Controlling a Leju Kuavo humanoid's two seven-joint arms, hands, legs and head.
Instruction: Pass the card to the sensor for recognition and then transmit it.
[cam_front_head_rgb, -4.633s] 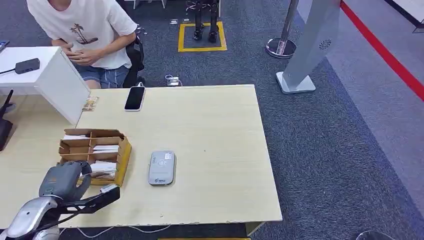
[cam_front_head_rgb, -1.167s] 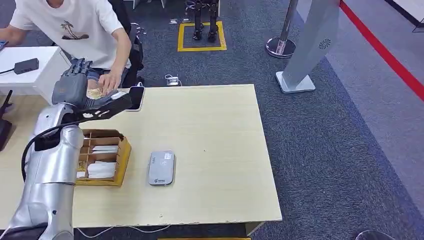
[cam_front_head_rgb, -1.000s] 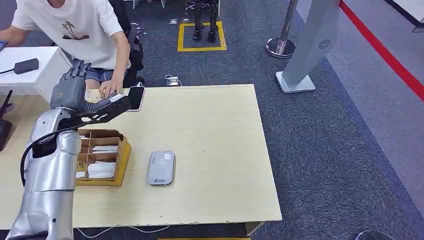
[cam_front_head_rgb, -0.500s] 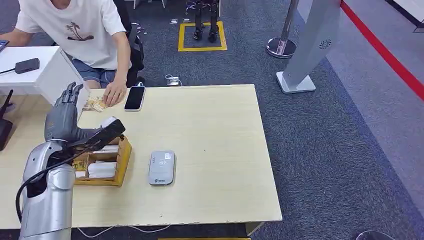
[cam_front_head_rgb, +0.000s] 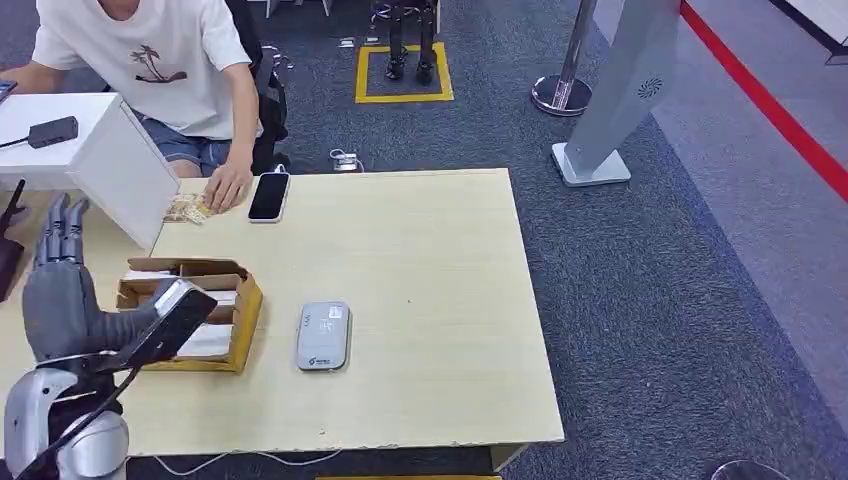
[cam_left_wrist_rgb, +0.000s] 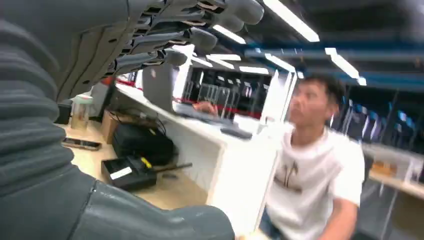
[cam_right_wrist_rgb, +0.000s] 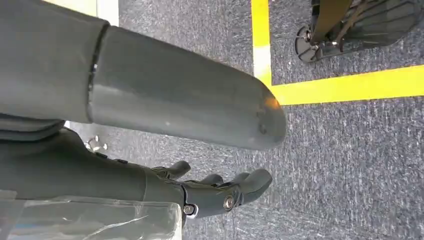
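The left hand (cam_front_head_rgb: 60, 300) hangs over the table (cam_front_head_rgb: 420, 250), fingers (cam_front_head_rgb: 55, 235) apart and empty, beside the card box (cam_front_head_rgb: 190, 310); the right hand (cam_right_wrist_rgb: 200, 192) hangs open.

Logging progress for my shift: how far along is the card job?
Apparently done: a person's hand rests on a small patterned card at the table's far edge. In hand: nothing; the left hand has its fingers apart. Left: possibly nothing; the grey rounded sensor lies uncovered.
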